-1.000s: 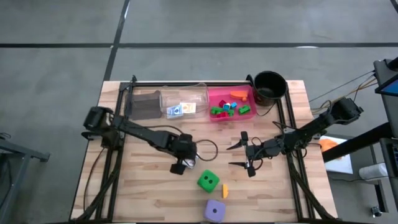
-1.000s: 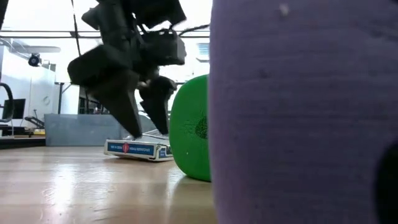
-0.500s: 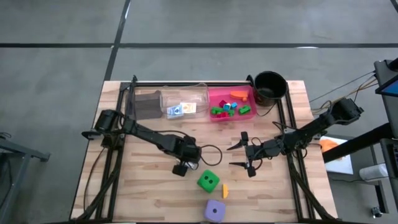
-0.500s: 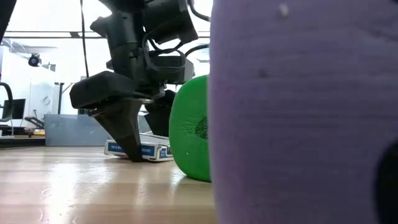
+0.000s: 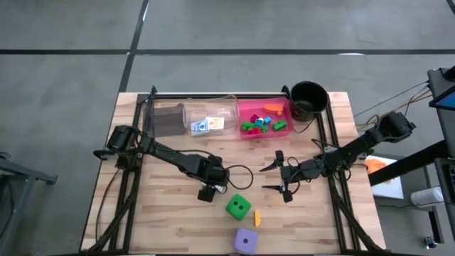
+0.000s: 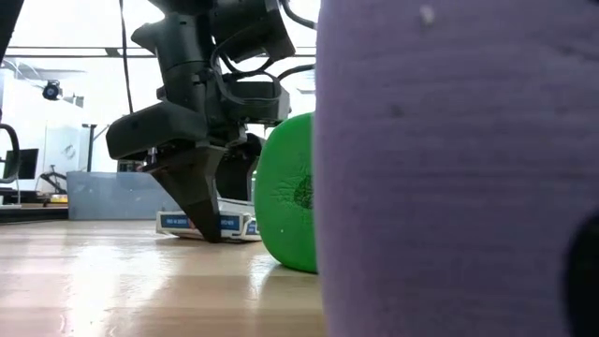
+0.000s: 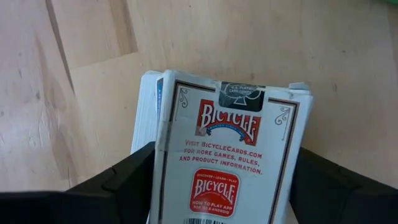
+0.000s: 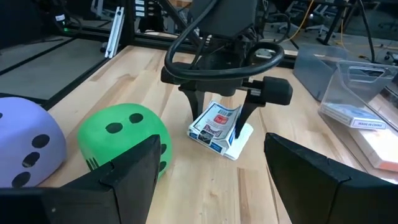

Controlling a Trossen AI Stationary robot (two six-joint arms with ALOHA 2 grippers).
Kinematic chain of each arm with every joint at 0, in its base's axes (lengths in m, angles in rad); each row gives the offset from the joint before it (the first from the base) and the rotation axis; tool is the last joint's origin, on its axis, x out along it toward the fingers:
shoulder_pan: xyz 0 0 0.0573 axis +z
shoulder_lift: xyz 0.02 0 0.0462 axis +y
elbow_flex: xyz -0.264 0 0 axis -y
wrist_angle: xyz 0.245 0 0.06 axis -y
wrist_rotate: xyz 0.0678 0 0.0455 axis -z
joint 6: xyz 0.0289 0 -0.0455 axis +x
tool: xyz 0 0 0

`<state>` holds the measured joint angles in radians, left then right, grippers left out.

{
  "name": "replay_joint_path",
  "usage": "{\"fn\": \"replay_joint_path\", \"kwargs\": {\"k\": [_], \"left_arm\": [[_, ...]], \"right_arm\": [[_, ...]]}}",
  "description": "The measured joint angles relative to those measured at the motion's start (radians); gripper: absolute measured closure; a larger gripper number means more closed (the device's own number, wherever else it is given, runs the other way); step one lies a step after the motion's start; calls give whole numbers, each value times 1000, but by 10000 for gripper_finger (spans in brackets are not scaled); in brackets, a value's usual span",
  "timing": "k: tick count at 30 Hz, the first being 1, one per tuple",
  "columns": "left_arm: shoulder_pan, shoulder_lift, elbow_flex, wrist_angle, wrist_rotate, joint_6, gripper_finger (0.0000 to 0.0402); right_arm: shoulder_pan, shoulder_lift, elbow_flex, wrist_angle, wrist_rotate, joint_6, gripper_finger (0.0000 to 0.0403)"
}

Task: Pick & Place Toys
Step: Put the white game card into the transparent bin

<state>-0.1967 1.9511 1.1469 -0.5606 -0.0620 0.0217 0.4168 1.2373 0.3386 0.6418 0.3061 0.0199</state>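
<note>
A white playing-card box printed in red and blue [image 7: 227,143] lies flat on the table left of the green die [image 5: 238,207]; it also shows in the right wrist view [image 8: 217,127] and the low view [image 6: 234,226]. My left gripper [image 5: 212,186] stands over the box, shut on it. My right gripper [image 5: 273,176] hangs open and empty to the right, pointing toward the box. The purple die [image 5: 246,241] and a small yellow-orange brick [image 5: 257,217] rest on the table near the front edge. My left gripper has the card box's two long sides [image 7: 163,155] between its two fingers [image 7: 124,183], which come from above, pointing down, and lie across the box. The fingertips reach the table top [image 6: 211,236]. The box lies on the table.
At the back stand a grey tray [image 5: 165,119], a clear tray [image 5: 229,107] with printed cards, a pink tray [image 5: 245,110] with several coloured bricks, and a round black pot [image 5: 308,99]. A black cable loop [image 5: 242,171] lies by the left gripper.
My left gripper has come down over the card box until its fingertips reach the table, and has shifted slightly toward the green die. The box has stayed where it was.
</note>
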Motion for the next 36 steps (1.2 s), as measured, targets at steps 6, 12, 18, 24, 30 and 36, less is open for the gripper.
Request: {"fn": "replay_joint_path", "kwargs": {"k": [6,12,18,24,30,36], "left_arm": [[1,-16,-1,-8,1,-25,114],[2,-106,-12,-43,-71,-50,184],[9,-218,-18,-44,-167,-55,197],[25,-276,-86,8,-178,-56,197],[73,-316,-119,12,-331,-56,197],[153,-395,-113,34,-442,-22,196]], "right_arm": [[0,0,0,0,0,0,117],[0,0,0,-6,0,0,117],[0,0,0,-10,0,0,117],[0,0,0,-11,0,0,117],[0,0,0,-11,0,-1,117],[0,0,0,-10,0,-1,117]]}}
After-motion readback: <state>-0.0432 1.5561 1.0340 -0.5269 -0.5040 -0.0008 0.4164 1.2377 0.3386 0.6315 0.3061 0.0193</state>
